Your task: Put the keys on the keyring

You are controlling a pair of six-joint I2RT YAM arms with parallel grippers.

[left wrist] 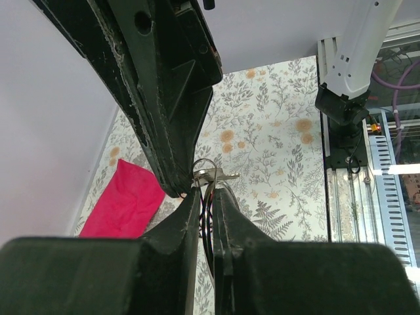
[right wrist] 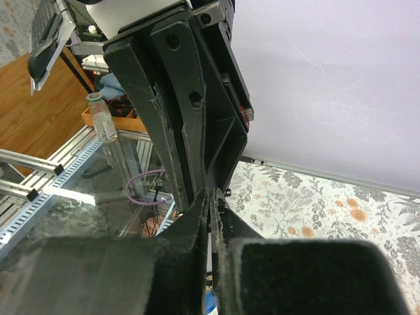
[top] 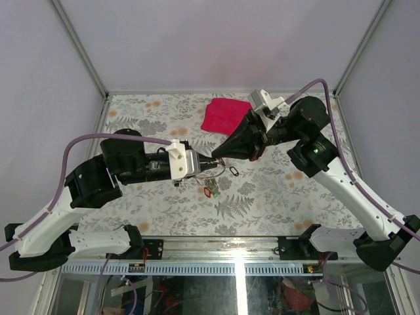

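Note:
My left gripper point(top: 202, 162) is shut on the thin silver keyring point(left wrist: 205, 164), which stands up between its fingertips in the left wrist view, gripper point(left wrist: 207, 191). A small silver key point(left wrist: 223, 175) lies across the ring's top. My right gripper point(top: 214, 156) meets the left tip to tip; its fingers point(left wrist: 170, 118) are shut, with their tip at that key's end. In the right wrist view the right gripper point(right wrist: 210, 197) shows closed jaws and the key is hidden. Keys with red and green tags point(top: 210, 188) hang under the left gripper. A key with a black tag point(top: 233, 171) lies on the table.
A red cloth point(top: 225, 115) lies at the back of the floral table, also in the left wrist view point(left wrist: 125, 200). The right arm's base point(left wrist: 344, 79) stands at the near edge. Grey walls enclose the left, back and right sides.

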